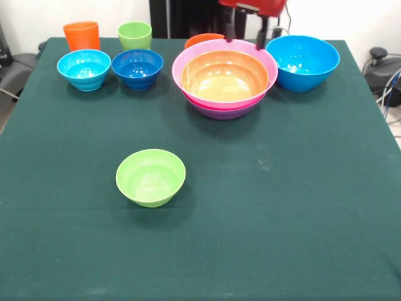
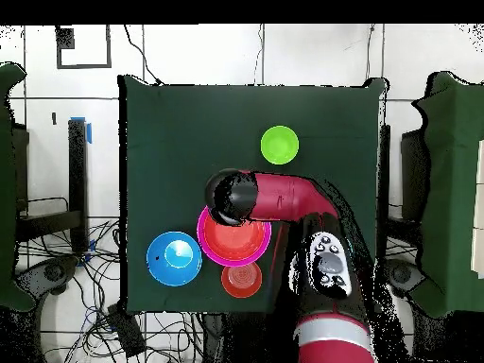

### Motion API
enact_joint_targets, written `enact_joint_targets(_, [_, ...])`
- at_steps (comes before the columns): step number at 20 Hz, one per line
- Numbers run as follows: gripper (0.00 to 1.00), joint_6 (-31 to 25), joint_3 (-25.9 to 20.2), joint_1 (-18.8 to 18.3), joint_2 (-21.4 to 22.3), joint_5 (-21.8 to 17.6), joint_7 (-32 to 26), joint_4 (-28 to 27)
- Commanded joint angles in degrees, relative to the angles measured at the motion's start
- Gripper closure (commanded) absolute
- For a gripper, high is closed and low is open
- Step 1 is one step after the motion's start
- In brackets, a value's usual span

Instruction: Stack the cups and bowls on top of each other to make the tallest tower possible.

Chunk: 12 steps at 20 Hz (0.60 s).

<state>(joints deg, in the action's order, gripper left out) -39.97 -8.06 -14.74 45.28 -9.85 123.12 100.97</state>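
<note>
The pincer (image 1: pixel 245 34) hung above the near rim of the tower (image 1: pixel 225 78), its two dark fingers spread and holding nothing. The tower stood on the green worktop (image 1: pixel 282 207): wide orange bowl (image 1: pixel 224 76) inside pink (image 1: pixel 188 59) inside purple (image 1: pixel 222 113). The big blue bowl (image 1: pixel 302 61) sat just beside it, a small orange bowl (image 1: pixel 202 39) behind. The lime-green bowl (image 1: pixel 150 177) stood alone, well apart. Light-blue bowl (image 1: pixel 84 69), dark-blue bowl (image 1: pixel 137 68), orange cup (image 1: pixel 81 35) and green cup (image 1: pixel 135 35) clustered at one far corner.

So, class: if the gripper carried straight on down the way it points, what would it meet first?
Probably the near rim of the pink bowl in the tower; the gripper hangs just above it.
</note>
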Motion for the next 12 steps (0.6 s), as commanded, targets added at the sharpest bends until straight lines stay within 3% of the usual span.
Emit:
enact_joint_targets(1, [0.0,1.6,-8.8,-0.9,-0.1,-6.8,-13.7,4.4])
enact_joint_targets(12, [0.0,15.6,-15.3,-8.3,-1.5,-11.6,-10.1,12.9])
